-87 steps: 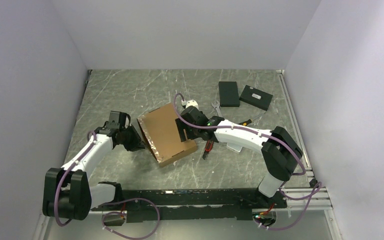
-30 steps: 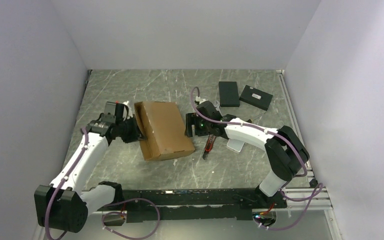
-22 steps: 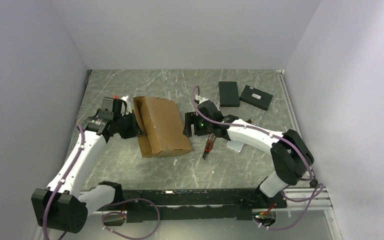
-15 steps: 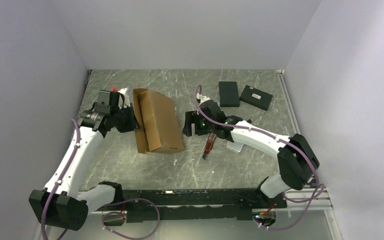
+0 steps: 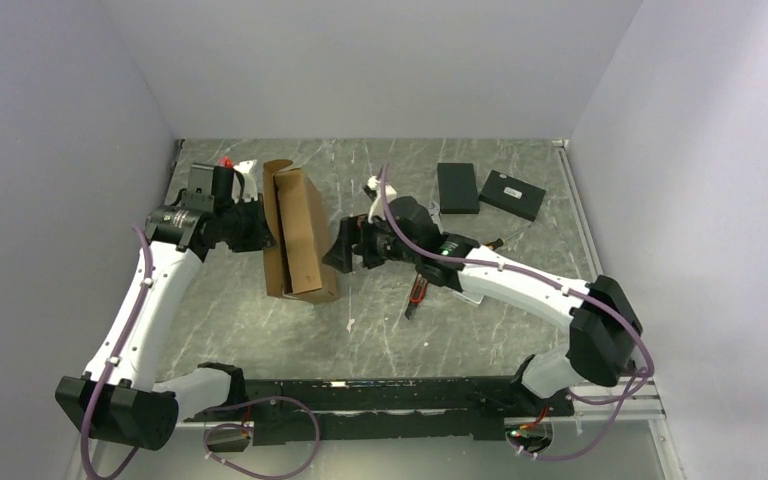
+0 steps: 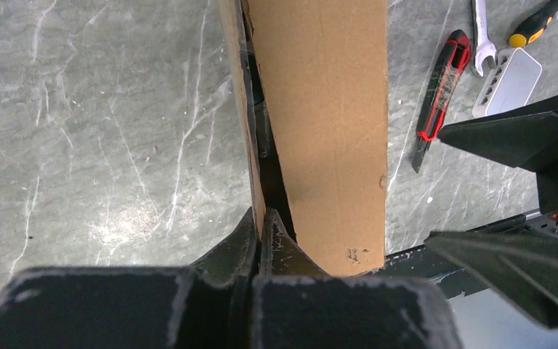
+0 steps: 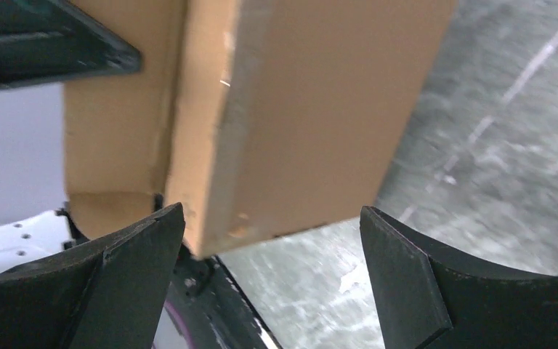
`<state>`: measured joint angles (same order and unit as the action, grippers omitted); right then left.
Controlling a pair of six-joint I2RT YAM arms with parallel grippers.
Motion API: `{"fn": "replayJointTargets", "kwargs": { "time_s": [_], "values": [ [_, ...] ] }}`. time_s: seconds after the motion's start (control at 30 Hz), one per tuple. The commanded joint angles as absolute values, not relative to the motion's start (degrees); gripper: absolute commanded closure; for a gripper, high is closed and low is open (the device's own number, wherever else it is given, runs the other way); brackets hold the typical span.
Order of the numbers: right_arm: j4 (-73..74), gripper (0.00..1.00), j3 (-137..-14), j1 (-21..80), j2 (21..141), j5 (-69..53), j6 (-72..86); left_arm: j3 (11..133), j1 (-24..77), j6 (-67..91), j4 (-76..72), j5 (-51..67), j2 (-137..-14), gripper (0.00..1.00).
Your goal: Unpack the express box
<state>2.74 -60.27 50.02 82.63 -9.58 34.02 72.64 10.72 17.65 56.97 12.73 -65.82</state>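
Observation:
The express box [image 5: 298, 233] is plain brown cardboard, tipped up on its edge at the left of the table, lid flap a little ajar. My left gripper [image 5: 260, 222] is shut on the flap's edge; in the left wrist view [image 6: 261, 222] its fingers pinch the thin flap, with the box body [image 6: 320, 109] to the right. My right gripper [image 5: 345, 247] is open just right of the box. In the right wrist view the box corner [image 7: 261, 123] sits between and beyond its spread fingers [image 7: 134, 254], not touching.
Two small black boxes [image 5: 458, 187] [image 5: 512, 194] lie at the back right. A red and black utility knife [image 5: 417, 294], a wrench, a screwdriver and a white block [image 6: 512, 80] lie right of the express box. White walls close in the sides and back.
My left gripper has lifted and swung the box's flap up and toward the back, standing the box on its edge. My right gripper has moved left and followed the box, open.

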Motion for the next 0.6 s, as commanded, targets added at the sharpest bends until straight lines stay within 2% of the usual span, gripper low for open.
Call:
{"fn": "replayJointTargets", "kwargs": {
  "time_s": [0.0, 0.1, 0.3, 0.5, 0.57],
  "values": [
    [-0.5, 0.05, -68.7, 53.5, 87.0, -8.1, 36.9, 75.9, 10.7, 14.8, 56.9, 12.2, -65.8, 1.0],
    [2.9, 0.06, -72.6, 54.5, 90.0, -5.3, 38.6, 76.5, 10.7, 14.6, 57.6, 12.9, -65.5, 1.0],
    [2.7, 0.09, -72.9, 54.4, 92.6, -3.3, 41.0, 76.9, 10.7, 13.7, 57.7, 12.8, -64.5, 1.0],
    [0.3, 0.29, -69.7, 53.6, 92.2, -4.4, 43.1, 77.6, 10.7, 12.2, 57.6, 13.6, -64.2, 1.0],
    [-1.6, 0.31, -68.3, 53.4, 91.6, -3.9, 43.8, 78.9, 10.7, 11.4, 57.8, 14.2, -64.2, 1.0]
  ]
}}
